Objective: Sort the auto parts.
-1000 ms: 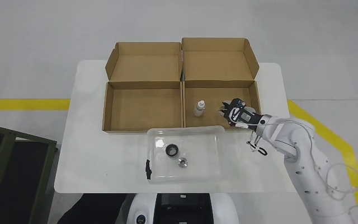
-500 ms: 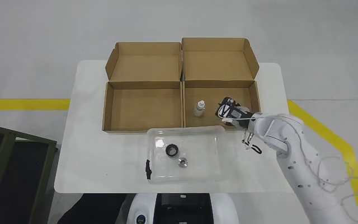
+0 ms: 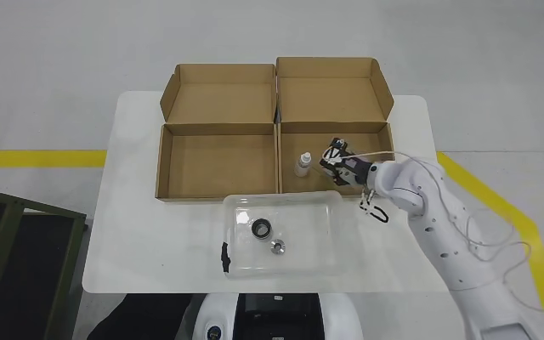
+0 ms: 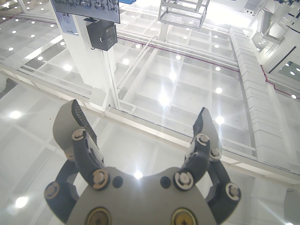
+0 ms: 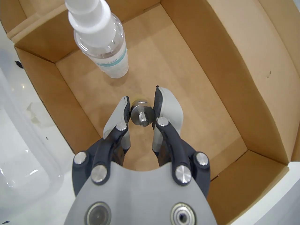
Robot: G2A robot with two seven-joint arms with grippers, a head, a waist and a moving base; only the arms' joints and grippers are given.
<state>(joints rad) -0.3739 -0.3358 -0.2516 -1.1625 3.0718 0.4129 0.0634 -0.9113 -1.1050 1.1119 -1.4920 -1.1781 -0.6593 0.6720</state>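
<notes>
R gripper (image 5: 141, 100) clamped on small metal stud (image 5: 140, 115), above the right box (image 5: 211, 71), right of the bottle (image 5: 103, 47). We judge it stiff, light, slick: grip the round body, not the thread.

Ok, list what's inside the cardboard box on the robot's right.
A clear bottle with a white cap stands upright on the box floor. Above the box the right gripper holds a small metal part. The floor beneath the gripper is bare.

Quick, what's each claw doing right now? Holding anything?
Left gripper: open, holding nothing.
Right gripper: closed on a small metal part, above a cardboard box.
</notes>
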